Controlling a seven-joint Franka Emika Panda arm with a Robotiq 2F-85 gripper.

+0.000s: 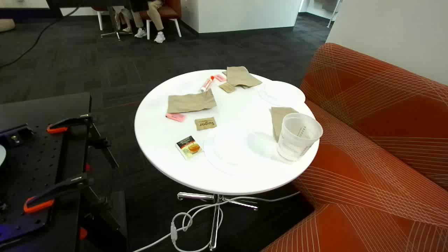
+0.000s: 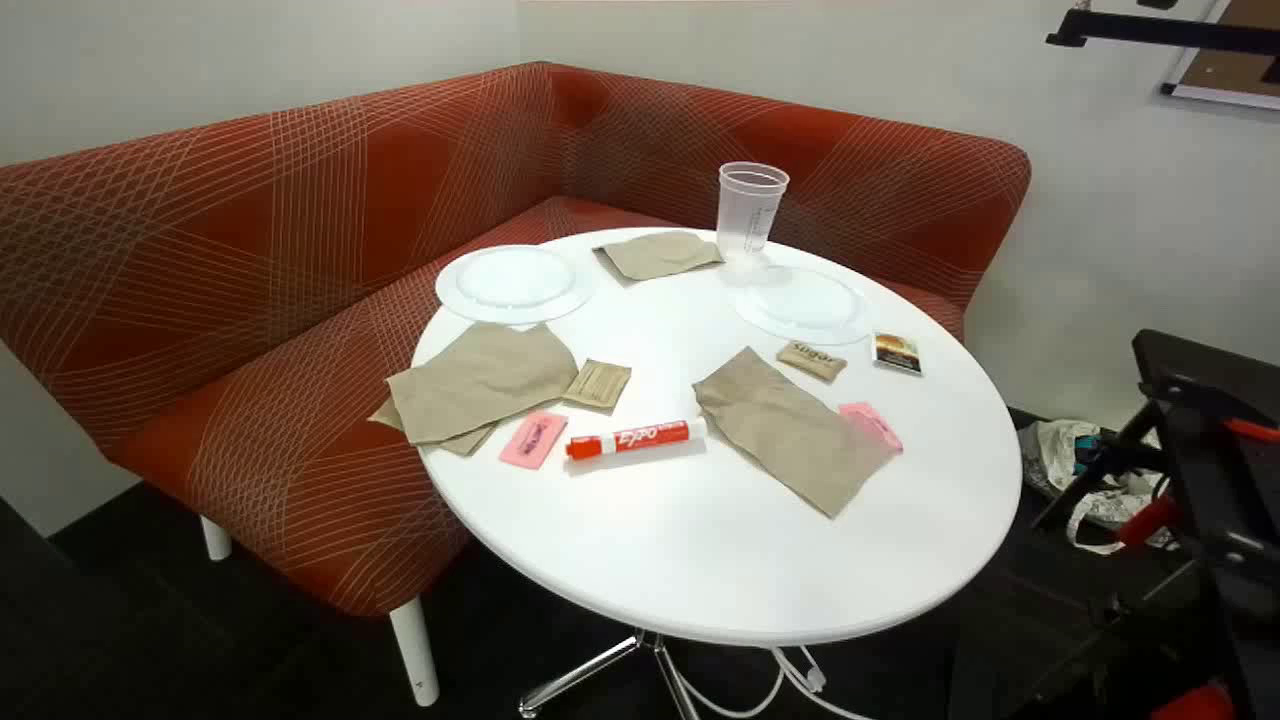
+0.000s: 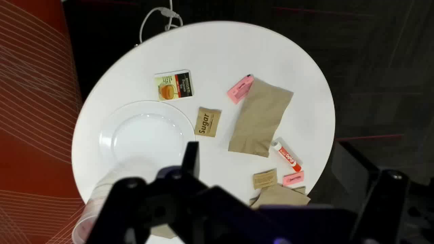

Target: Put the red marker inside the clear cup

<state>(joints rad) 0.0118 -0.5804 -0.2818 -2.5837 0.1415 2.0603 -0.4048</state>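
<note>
The red marker [image 1: 207,84], with a white end and a red cap, lies on the white round table [image 1: 238,129]. It shows too in an exterior view [image 2: 638,439] and in the wrist view [image 3: 287,156]. The clear cup [image 1: 297,140] stands upright near the table edge, across from the marker; it shows also in an exterior view [image 2: 748,215]. In the wrist view the cup [image 3: 101,196] is partly hidden by a finger. My gripper [image 3: 268,149] is open and empty above the table, with the marker showing between its fingers. It does not show in the exterior views.
Brown napkins [image 2: 790,430], pink packets [image 2: 533,440], a sugar packet [image 1: 205,123] and a tea packet [image 1: 189,147] lie flat. Two clear plates [image 2: 450,290] [image 2: 750,310] lie near the cup. A red sofa [image 1: 350,182] borders the table. A black workbench [image 1: 21,112] stands alongside.
</note>
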